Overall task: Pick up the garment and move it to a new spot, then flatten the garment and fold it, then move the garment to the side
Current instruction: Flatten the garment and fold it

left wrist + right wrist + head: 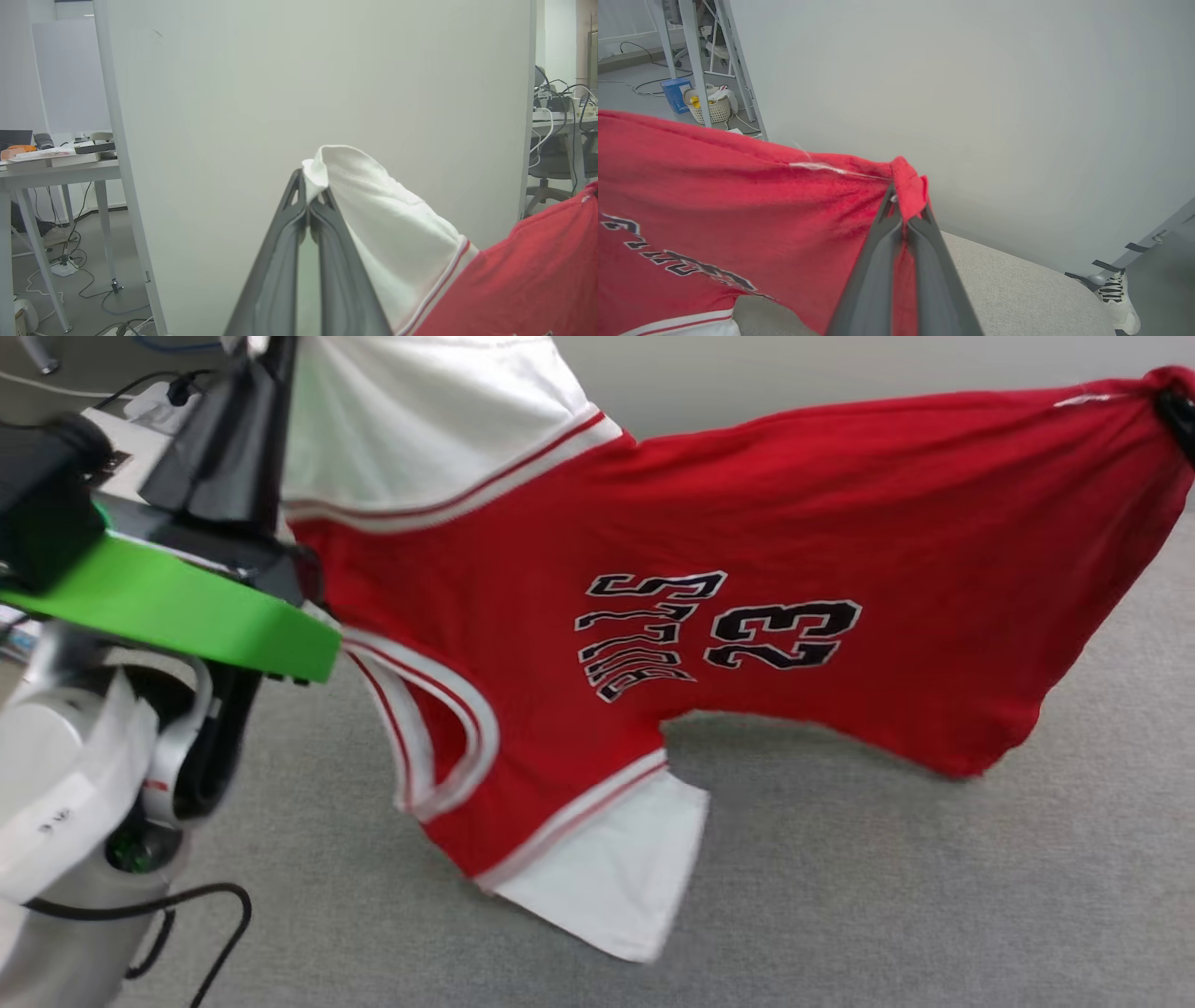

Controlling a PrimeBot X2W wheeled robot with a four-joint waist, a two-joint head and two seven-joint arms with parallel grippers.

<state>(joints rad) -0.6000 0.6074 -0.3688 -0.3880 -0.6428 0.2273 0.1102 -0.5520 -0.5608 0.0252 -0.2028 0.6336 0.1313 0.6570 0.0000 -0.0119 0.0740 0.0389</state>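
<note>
Left end effector: pressed together on the edge of a white sleeve; we hold that corner high.
Right end effector: pinching a bunched red corner of the hem, fingers closed tight on the cloth.
Garment: we have it stretched in the air between both arms, print side toward the head camera, lower sleeve hanging near the grey table, whether touching we cannot tell.
Step in hand, as we judge it: carrying the garment to a new spot before flattening.
How we would do it well: keep both grips level and the span taut, lower the hanging edge first, then draw the cloth back so it lays smooth.
Person's shoe: on the floor beyond the table, apart from our work.
</note>
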